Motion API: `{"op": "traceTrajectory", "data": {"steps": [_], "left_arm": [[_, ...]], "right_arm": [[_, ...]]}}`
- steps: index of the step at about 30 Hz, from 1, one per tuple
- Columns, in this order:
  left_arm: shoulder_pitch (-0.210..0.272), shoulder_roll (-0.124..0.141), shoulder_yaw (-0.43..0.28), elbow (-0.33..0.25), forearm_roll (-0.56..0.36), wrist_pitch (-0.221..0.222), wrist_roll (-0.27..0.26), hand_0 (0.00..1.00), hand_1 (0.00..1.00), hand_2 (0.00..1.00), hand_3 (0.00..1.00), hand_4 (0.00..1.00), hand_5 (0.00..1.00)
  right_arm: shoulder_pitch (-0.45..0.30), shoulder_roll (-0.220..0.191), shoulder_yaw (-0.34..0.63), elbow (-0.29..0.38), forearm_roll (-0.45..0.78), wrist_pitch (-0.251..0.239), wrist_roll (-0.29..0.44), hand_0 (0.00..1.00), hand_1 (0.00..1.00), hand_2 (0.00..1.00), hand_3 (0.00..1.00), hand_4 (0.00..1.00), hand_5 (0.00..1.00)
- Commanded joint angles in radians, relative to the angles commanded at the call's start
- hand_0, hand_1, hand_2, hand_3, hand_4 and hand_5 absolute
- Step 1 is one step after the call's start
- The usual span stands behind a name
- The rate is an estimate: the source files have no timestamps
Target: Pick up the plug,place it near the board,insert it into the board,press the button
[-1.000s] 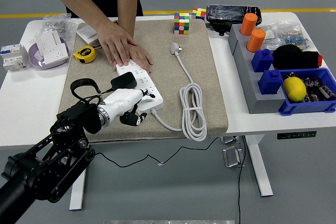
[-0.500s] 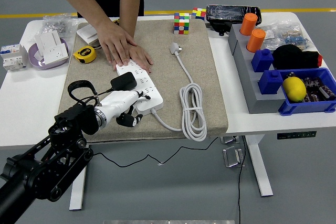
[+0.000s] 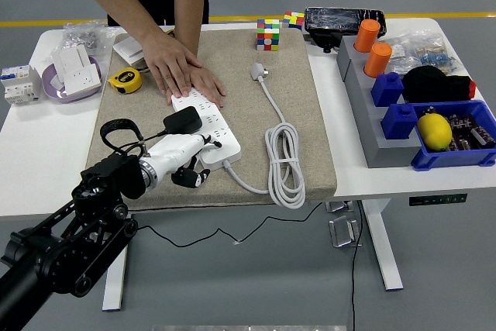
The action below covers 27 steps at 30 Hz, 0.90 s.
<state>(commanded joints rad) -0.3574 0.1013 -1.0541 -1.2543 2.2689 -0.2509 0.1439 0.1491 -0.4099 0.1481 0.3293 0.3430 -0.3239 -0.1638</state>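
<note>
The black plug [image 3: 181,120], stiff, light and best taken by its blocky sides, sits on the white board [image 3: 208,126] at its near-left end, the left hand [image 3: 180,153] just beside it, fingers [image 3: 195,177] loosely curled, grasping nothing, while a person's hands [image 3: 182,74] steady the board's far end.

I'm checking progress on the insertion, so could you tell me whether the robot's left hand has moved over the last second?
Yes, slightly: the left hand has drawn back toward the near edge of the mat, away from the power strip; the black plug stays put.

Black jointed left arm [image 3: 70,230], white hand [image 3: 180,154], looped cable [image 3: 116,131].
</note>
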Motion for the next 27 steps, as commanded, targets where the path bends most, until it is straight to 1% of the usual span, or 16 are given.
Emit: {"op": "traceTrajectory", "data": {"steps": [10,24,27], "left_arm": [[-0.004,0.003,0.010,0.011,0.000,-0.009,0.000,0.154,0.034,0.147,0.817,0.587,0.002],[-0.008,0.008,0.020,0.023,0.000,-0.033,0.003,0.156,0.034,0.147,0.802,0.588,0.002],[-0.008,0.008,0.019,0.023,0.000,-0.030,0.002,0.156,0.034,0.147,0.802,0.588,0.002]], "right_arm": [[0.004,0.000,0.004,0.000,-0.001,0.000,0.000,0.809,0.787,0.770,0.786,0.998,0.998],[0.005,-0.001,0.009,0.001,-0.002,-0.001,0.001,0.808,0.786,0.769,0.786,0.998,0.998],[0.005,0.000,0.007,0.000,0.000,-0.001,0.001,0.808,0.786,0.769,0.786,0.998,0.998]]}}
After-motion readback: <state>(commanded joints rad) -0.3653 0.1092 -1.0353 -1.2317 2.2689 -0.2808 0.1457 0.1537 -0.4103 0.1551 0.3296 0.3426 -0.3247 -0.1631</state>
